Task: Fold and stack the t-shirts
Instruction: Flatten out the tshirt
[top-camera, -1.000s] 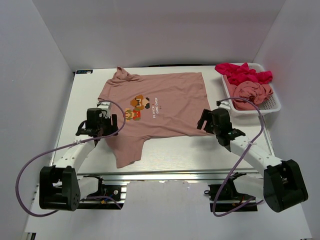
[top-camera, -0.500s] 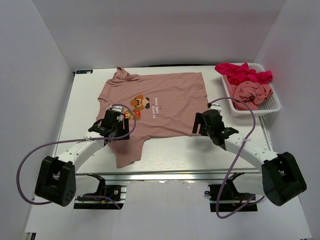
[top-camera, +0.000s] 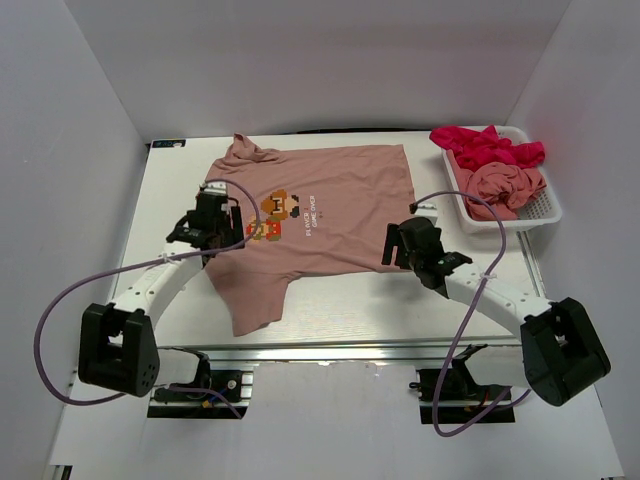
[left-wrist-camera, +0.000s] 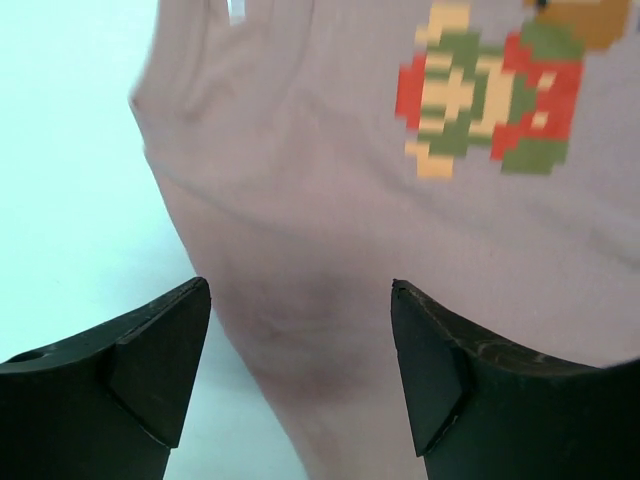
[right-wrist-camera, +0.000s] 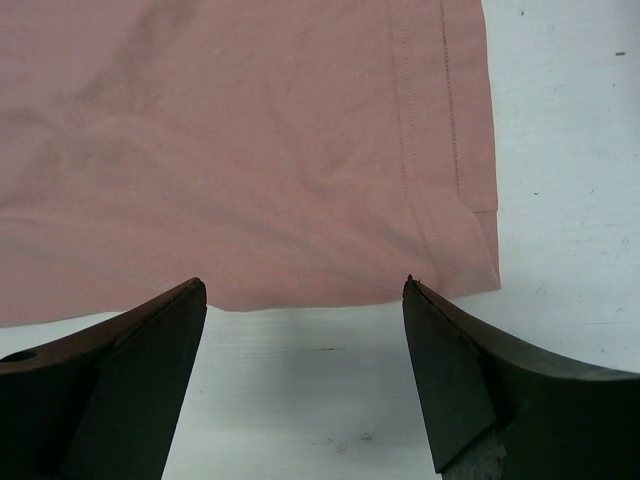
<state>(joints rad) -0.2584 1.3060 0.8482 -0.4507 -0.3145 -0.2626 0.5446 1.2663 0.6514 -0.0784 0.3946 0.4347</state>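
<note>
A salmon-pink t-shirt (top-camera: 330, 205) with a pixel-art chest print (top-camera: 275, 215) lies spread flat on the table, neck to the left, one sleeve hanging toward the front (top-camera: 250, 300). My left gripper (top-camera: 212, 238) is open, low over the shirt's left edge below the print; the left wrist view shows the fabric (left-wrist-camera: 300, 250) between its fingers and the print (left-wrist-camera: 490, 90) ahead to the right. My right gripper (top-camera: 392, 248) is open at the shirt's near hem corner; the hem (right-wrist-camera: 330, 290) lies just ahead of its fingers. A magenta-red shirt (top-camera: 485, 145) and another pink shirt (top-camera: 505, 188) lie crumpled in the basket.
A white mesh basket (top-camera: 548, 212) stands at the back right of the table. White walls enclose the table on three sides. Purple cables loop from both arms over the front edge.
My left gripper has moved back from the sleeve area to the shirt's left edge by the print. My right gripper has shifted slightly left along the hem.
</note>
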